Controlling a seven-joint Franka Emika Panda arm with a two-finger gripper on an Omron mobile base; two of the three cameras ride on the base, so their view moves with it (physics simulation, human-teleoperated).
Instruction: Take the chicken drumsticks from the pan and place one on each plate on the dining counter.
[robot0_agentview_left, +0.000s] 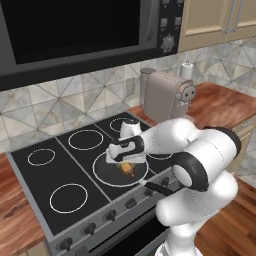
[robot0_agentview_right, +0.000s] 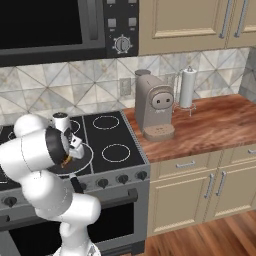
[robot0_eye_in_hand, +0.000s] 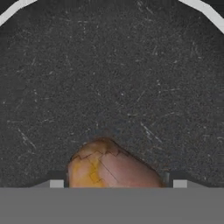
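No writing, brand, number or sign can be read anywhere here. The microwave's control panel (robot0_agentview_right: 121, 31) carries pale square buttons and a round dial, but their faces are too small and blurred to make out any marking. The stove knobs (robot0_agentview_right: 121, 179) below the cooktop show no legible symbols either, and the coffee machine (robot0_agentview_right: 154, 107) beside the stove bears no readable label.
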